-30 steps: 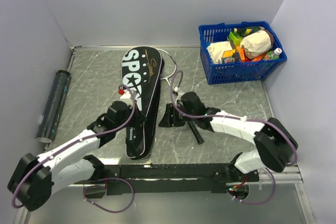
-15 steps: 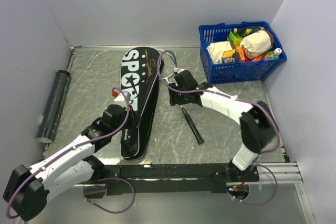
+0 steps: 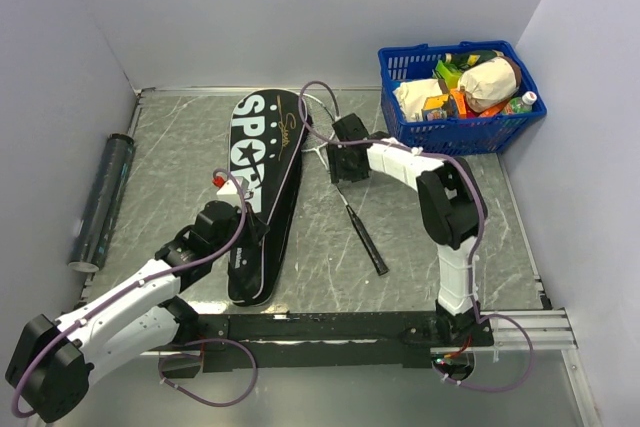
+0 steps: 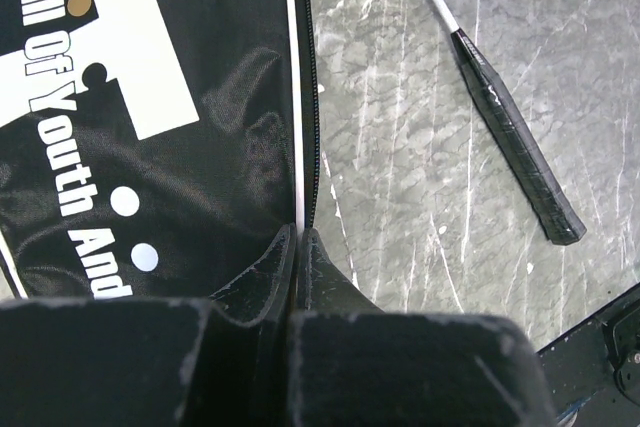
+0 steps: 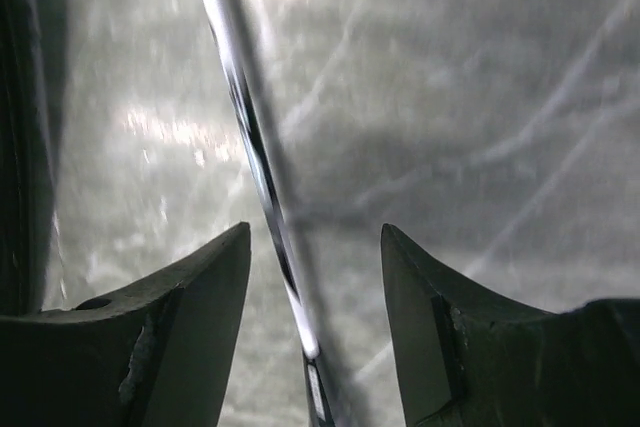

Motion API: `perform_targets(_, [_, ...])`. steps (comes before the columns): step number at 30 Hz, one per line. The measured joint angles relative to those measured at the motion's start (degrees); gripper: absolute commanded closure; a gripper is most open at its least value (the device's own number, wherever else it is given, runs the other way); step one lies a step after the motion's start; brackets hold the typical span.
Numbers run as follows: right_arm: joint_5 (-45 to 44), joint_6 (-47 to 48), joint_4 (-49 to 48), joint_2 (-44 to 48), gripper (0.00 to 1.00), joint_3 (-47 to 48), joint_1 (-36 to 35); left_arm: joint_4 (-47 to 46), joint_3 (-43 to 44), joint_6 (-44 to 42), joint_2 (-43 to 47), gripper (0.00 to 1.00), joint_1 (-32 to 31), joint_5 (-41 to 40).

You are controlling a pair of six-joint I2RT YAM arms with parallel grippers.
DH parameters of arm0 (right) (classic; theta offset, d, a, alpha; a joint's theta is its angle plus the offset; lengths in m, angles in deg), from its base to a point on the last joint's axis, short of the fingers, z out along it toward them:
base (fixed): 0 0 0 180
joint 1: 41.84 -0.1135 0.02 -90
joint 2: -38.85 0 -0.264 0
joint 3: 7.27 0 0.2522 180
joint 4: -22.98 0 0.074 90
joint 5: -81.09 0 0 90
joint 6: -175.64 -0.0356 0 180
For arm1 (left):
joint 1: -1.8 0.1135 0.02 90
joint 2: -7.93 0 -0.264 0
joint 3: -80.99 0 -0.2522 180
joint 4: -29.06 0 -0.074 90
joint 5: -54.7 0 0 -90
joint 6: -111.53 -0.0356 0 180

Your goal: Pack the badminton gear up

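1. We are seeing the left gripper (image 4: 297, 247) pinching fully closed. Its two fingers are pressing together on the right-hand seam of the bag (image 4: 150, 97), near the narrow end.
2. From above, the bag (image 3: 262, 177) is lying flat on the table (image 3: 420, 217). Its wide end, lettered "SPORT", is pointing away from us, and the left gripper (image 3: 238, 245) is sitting on its near half.
3. We are seeing the right gripper (image 5: 315, 257) holding its fingers apart, gripping nothing. The thin shaft of a racket (image 5: 250, 127) is running up between them. Neither finger is touching it.
4. From above, the right gripper (image 3: 345, 169) is reaching down just right of the bag's wide end. The racket (image 3: 358, 225) is lying slantwise, with its dark handle nearest us. Its head is passing beyond the gripper and tucking partly behind the bag.
5. The tube (image 3: 103, 202) is lying along the left wall, well apart from the bag.
6. A blue basket (image 3: 460, 135) of groceries is sitting in the far right corner.
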Motion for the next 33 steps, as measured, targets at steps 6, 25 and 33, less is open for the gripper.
perform_targets(6, [2.49, -0.11, 1.86, -6.01, 0.39, 8.76, 0.22, 0.02, -0.04, -0.07, -0.02, 0.99, 0.0, -0.02])
perform_targets(25, [1.66, -4.07, 4.0, -11.15, 0.75, 13.22, 0.24, 0.0, -0.04, -0.48, -0.07, 0.99, 0.0, -0.04])
perform_targets(33, [-0.37, -5.18, 1.99, -9.73, 1.0, 10.25, -0.63, 0.0, -0.04, -0.48, -0.07, 0.99, 0.0, -0.02])
